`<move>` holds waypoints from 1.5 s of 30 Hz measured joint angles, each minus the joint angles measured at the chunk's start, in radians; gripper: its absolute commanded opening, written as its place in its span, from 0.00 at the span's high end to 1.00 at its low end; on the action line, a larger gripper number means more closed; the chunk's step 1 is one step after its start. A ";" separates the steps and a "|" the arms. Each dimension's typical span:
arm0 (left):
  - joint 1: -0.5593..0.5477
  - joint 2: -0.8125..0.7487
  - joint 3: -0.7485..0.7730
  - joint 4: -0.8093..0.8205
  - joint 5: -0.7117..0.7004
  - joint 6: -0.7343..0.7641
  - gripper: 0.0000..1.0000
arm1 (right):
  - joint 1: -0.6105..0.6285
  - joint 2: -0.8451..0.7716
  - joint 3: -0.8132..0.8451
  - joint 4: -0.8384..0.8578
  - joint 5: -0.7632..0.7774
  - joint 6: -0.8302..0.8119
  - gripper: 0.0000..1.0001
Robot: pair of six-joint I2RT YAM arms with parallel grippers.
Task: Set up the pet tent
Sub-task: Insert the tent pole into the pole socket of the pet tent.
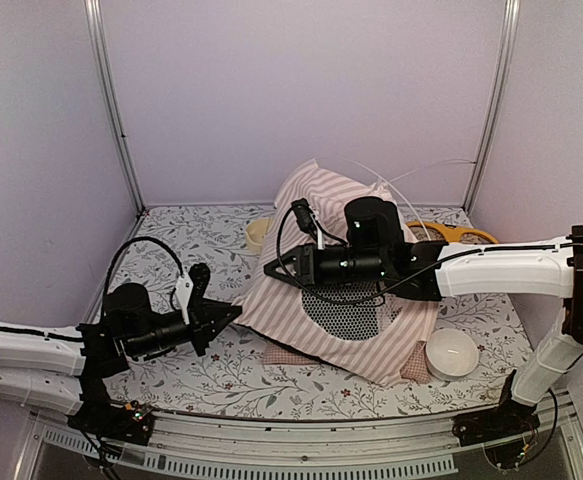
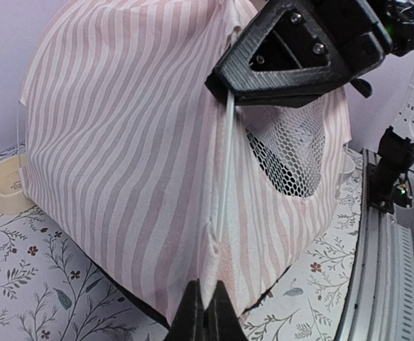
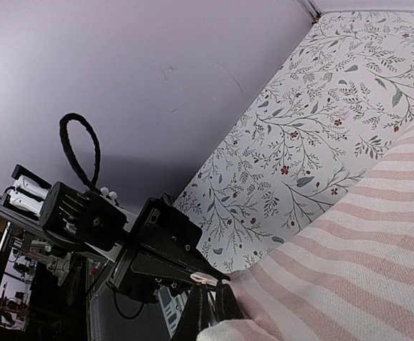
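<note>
Toward the near left of the floral worktop [image 1: 191, 370], the left gripper [image 1: 233, 316] has its jaws pressed together on the lowest left corner of the pet tent [image 1: 301, 205]; its wrist view shows the fingers meeting just under the hem, where the thin white pole [image 2: 224, 163] enters its sleeve.

Just above and a little to the right, the right gripper [image 1: 269, 268] is also closed, pinching the same striped edge higher up along that pole; its arm reaches in from the right edge, across the top of the tent.

So both hands sit at the tent's left corner, and the whole body of the tent lies to their right, half-raised and slumping toward the back edge. The pole seam runs nearly upright from the lower pinch to the upper one; I judge the next move turns on that line, the left hand anchoring the foot.

The black mesh window [image 1: 346, 318] faces the near edge. A cream bowl [image 1: 258, 234] sits behind the corner; a checked cushion [image 1: 411, 368] peeks out beneath, beside a white bowl [image 1: 451, 352] near the right edge.

No brand or label is readable.
</note>
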 measured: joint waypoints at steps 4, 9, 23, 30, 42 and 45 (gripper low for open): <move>0.000 0.000 0.000 0.000 0.002 0.000 1.00 | 0.000 0.000 0.000 0.000 0.000 0.000 1.00; 0.000 0.000 0.000 0.000 0.002 0.005 1.00 | 0.000 0.000 0.000 0.000 0.000 0.004 1.00; 0.000 0.006 0.000 0.001 0.006 0.008 1.00 | 0.000 0.000 0.000 0.000 0.000 0.008 1.00; 0.000 0.007 0.001 0.000 0.006 0.014 1.00 | 0.000 0.000 0.003 -0.001 -0.004 0.008 1.00; 0.000 0.007 0.002 -0.005 0.004 0.015 1.00 | 0.000 0.004 0.004 -0.010 -0.018 0.005 1.00; 0.000 0.006 0.002 -0.008 0.005 0.015 1.00 | 0.000 0.006 0.004 -0.011 -0.017 0.002 1.00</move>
